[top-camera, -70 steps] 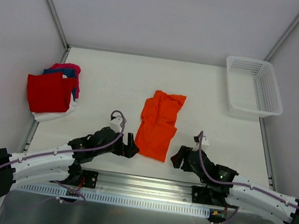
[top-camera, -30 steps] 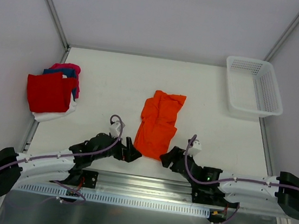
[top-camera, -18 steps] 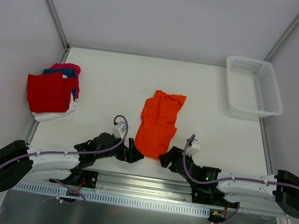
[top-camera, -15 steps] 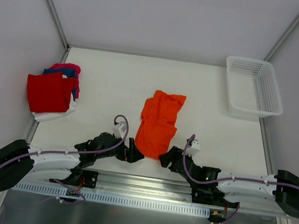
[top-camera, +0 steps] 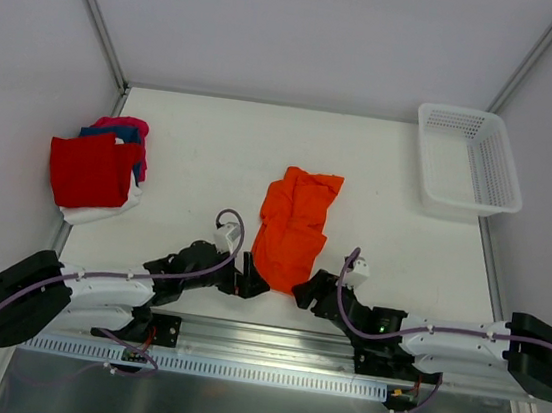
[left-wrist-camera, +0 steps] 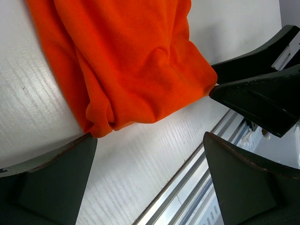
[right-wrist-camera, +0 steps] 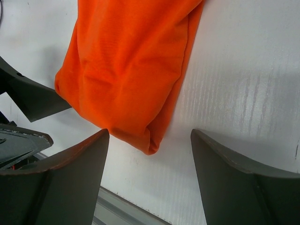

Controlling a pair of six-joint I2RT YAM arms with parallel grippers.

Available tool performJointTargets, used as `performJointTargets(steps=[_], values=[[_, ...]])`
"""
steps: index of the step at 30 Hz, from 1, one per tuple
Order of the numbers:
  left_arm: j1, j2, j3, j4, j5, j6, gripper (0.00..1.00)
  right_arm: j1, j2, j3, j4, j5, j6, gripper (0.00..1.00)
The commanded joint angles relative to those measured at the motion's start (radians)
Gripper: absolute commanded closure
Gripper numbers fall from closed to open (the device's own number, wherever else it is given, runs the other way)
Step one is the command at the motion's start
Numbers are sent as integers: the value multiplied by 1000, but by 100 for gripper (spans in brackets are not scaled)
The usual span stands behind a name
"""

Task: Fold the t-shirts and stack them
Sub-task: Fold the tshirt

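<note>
Both sets of fingers stand apart: your left gripper and right gripper flank the 6 o'clock hem of the orange t-shirt on a white ribbed table; grey walls.

An orange shirt lies rumpled on the white bench. Its folded lower corner points down into the gap of the right gripper, whose dark fingers stand wide apart on either side of the shirt, clamping nothing. Left of the shirt, just beside its edge, sits the black left gripper.
</note>
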Motion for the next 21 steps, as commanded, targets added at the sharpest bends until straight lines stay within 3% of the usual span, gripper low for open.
performJointTargets(steps=[1,21], values=[[1,34,47,19,42,6,1,7,29,39,-2,18,26,25],[1,82,53,33,71,-5,1,26,126,68,61,0,22,25]])
